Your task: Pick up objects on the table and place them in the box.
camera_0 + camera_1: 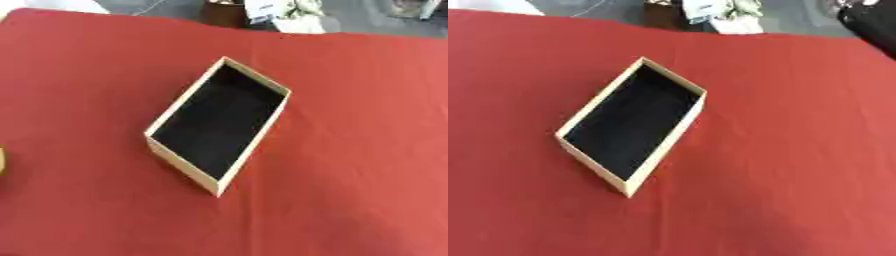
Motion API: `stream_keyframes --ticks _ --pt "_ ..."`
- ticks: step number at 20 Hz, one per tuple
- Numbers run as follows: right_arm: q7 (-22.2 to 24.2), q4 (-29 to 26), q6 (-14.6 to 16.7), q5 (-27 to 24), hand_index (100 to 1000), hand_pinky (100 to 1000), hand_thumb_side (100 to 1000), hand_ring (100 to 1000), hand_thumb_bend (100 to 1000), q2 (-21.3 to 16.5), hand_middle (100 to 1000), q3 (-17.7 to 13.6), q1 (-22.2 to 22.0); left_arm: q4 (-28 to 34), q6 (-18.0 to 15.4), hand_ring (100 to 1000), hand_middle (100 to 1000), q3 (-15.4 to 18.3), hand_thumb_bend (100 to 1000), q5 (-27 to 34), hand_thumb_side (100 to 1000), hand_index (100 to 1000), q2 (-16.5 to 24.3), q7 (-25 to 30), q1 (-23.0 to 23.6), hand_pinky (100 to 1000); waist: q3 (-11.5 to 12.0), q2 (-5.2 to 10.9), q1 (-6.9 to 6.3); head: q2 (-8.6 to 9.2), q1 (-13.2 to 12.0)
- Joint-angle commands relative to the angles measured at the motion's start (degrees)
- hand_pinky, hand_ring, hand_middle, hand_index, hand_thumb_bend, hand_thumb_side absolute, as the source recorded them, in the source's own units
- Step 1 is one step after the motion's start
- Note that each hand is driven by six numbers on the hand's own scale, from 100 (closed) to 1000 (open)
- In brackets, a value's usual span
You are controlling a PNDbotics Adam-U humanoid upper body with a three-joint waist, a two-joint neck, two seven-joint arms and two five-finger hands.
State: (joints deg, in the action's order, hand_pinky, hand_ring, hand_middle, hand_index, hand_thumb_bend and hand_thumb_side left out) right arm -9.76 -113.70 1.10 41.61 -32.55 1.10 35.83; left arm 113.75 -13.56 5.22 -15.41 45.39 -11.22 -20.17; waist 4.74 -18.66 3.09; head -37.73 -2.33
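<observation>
Tabletop (367, 150): you have a broad red cloth filling nearly the whole view, lightly creased and lying a little askew.
Box (185, 164): an open tan box with a dark lining sits near the middle, turned on a diagonal with one corner toward you. It looks empty as far as you can see into it.
Far edge: beyond the cloth you see some clutter, a brown shape and pale items, too blurred to name. A dark mass shows at the upper right corner of the right eye view; you cannot tell what it is.
Yellow sliver (2, 161): a small yellow shape pokes in at the left border of the left eye view, well apart from the box. It may be one of the things to pick up, but too little shows to say.
Hands: your left hand appears in neither view and your right hand cannot be made out for certain in either, so you cannot say how their fingers stand.
Progress: judged from the empty box, nothing has been placed yet.
Risk: reaching for something outside the view means working blind, so tilt the head first. An arm sweeping across could also clip the box rim and skew it on the cloth.
</observation>
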Motion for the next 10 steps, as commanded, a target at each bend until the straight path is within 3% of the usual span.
stream_keyframes --ticks 1,10 --pt "-0.18 -0.89 0.02 -0.44 850 822 807 876 100 -1.00 882 -0.54 1.00 0.85 0.28 689 753 0.70 100 0.56 780 836 0.91 -0.30 -0.84 576 0.08 1.16 -0.16 -0.48 -0.54" --pt "-0.29 -0.89 -0.01 -0.45 850 821 805 876 100 -1.03 882 -0.60 1.02 0.85 0.60 688 752 0.90 100 0.91 779 836 0.56 -0.47 -0.98 573 0.04 1.08 -0.08 -0.75 -1.10"
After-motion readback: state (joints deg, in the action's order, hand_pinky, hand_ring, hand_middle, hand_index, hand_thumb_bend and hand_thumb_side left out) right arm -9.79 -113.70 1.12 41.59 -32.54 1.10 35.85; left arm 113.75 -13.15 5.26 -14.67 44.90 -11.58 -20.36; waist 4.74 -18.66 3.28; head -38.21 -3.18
